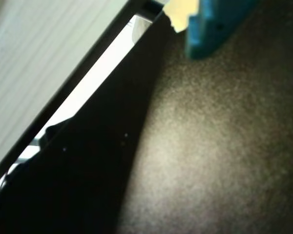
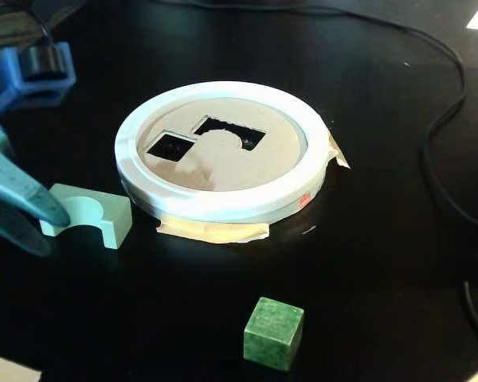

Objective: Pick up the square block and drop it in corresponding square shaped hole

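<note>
A small dark green cube, the square block (image 2: 273, 333), was seen at the lower middle of the fixed view, its faces mottled and faintly glossy, standing alone on the black worktop (image 2: 382, 263). Above it, at the centre of the frame, a tan cardboard disc (image 2: 223, 159) was ringed by a thick white round rim (image 2: 223, 208), with strips of pale tape (image 2: 215, 231) tucked under the rim's lower edge and at its right side. Two cutouts were made in the cardboard: the square shaped hole (image 2: 170, 146), small and dark, at the left, and a larger arch-notched cutout (image 2: 231, 132) just to its upper right.

A pale mint arch block (image 2: 89, 215) was laid at the left of the frame, just beside the rim. Black cables (image 2: 442, 119) were trailed across the upper right of the worktop.

The pincer (image 2: 32, 219) was entered from the left edge of the fixed view as blue tapered fingers (image 2: 16, 187), their tips lying close to the arch block; whether they touched it could not be told. The jaws were seen set wide apart with nothing held between them. The square block lay well apart from the pincer, toward the lower right, with the rim between it and the hole.

In the wrist view, blurred, a blue pincer part (image 1: 215, 24) at the upper right, the dark worktop surface, a pale surface at the upper left and a dark diagonal shape were made out
</note>
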`<action>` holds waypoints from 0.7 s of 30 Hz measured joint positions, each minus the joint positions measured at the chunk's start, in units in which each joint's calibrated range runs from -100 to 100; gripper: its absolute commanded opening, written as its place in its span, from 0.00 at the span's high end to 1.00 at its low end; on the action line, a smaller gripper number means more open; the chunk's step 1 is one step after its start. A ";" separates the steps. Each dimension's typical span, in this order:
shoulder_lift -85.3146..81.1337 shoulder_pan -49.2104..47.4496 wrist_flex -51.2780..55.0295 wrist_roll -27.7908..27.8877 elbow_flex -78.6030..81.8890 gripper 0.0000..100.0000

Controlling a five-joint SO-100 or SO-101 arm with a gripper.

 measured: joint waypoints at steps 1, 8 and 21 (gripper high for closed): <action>0.00 0.00 0.00 0.00 0.00 0.09; 0.00 0.60 0.00 0.00 0.00 0.09; 0.00 0.60 0.00 0.00 0.00 0.09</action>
